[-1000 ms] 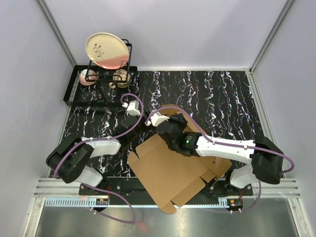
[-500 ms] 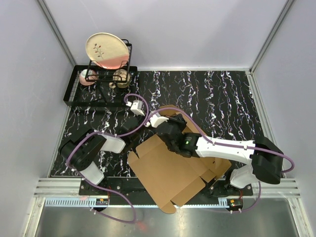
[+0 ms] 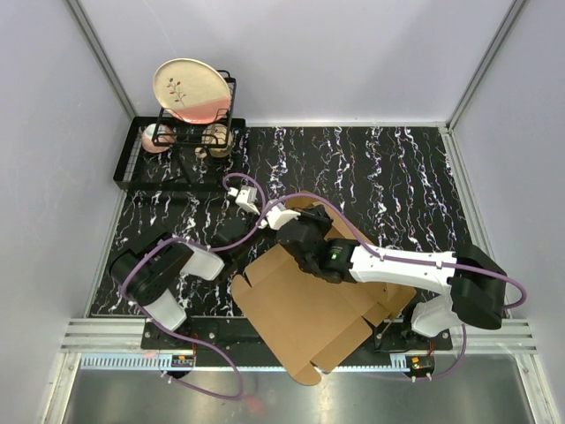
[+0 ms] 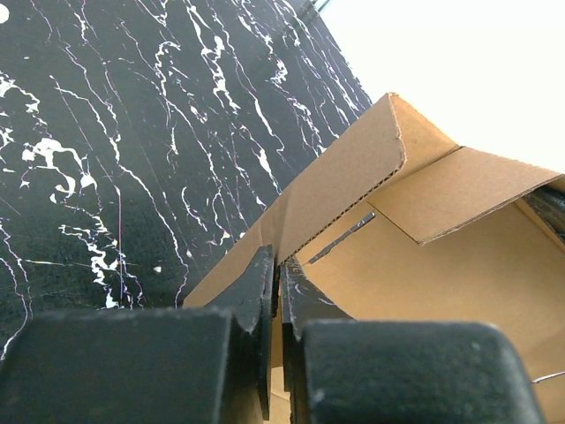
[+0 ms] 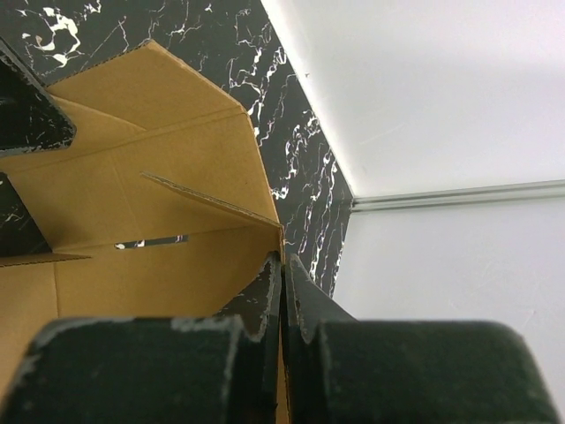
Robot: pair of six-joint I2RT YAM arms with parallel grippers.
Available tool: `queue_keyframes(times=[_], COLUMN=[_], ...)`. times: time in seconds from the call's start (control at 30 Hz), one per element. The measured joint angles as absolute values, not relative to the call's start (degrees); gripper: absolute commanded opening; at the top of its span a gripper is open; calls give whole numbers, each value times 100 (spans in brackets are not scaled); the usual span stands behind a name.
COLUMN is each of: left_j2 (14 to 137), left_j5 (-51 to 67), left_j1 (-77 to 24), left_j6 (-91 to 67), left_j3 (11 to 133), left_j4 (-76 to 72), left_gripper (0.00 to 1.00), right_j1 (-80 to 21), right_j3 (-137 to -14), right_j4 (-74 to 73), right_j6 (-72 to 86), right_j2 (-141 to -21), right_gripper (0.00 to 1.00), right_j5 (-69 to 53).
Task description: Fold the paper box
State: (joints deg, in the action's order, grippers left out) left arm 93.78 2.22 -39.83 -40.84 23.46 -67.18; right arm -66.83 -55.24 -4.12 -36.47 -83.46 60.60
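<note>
Change since earlier: left gripper [image 4: 279, 276] has moved in to the far-left corner of the paper box [image 3: 300, 309], and its jaws, wide apart a second ago, have closed.
Left gripper: clenched on the top edge of an upright cardboard wall; the edge runs straight in between the two fingertips.
Right gripper: right gripper [image 5: 283, 269] is clenched on the corner where a raised flap meets the wall.
Left arm pose: left arm [image 3: 168, 265] is folded at the elbow near its base, with the forearm angled up and right toward the box corner.
Right arm pose: right arm [image 3: 406, 263] is stretched low and nearly level across the box, from its base at the right to the same far corner.
Paper box: lies opened out on the table [image 3: 380, 168] between the two bases, its near corner past the table's near edge; only the far corner stands raised.
Left wrist view only: outer face of the held wall, a folded flap and a slit [image 4: 342, 238].
Right wrist view only: inner faces of the raised corner.
Top view only: both arms meeting at one corner; a dish rack [image 3: 199, 124] holding a plate [image 3: 190, 88] at the far left, well apart from the box.
</note>
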Motion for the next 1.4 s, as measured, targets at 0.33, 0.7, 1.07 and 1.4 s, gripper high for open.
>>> queue_keyframes(times=[0.33,0.7,1.07,1.4], left_j2=[9271,9102,8783,8661], left_j5=[134,86,-200,-438], left_j1=[-4012,-4093,-4283,-4405], left_j6=[-3944,-3579,-2954,-2609], left_j3=[2300,2300,2300,2276], left_j4=[-6608,-6486,-6108,-5937], left_gripper=[0,0,0,0], right_j1=[-6768,-6803,-6812,-6820], right_j3=[-5760,-6005,-6040,-6064], right_j4=[-899,-1538,-2220,-3693], right_j6=[-3345,-3017,-2506,-1522], right_j2=[-8344,-7992,-7371,-6851], right_gripper=[30,46,52,50], right_j5=[6114,6208,6237,6193])
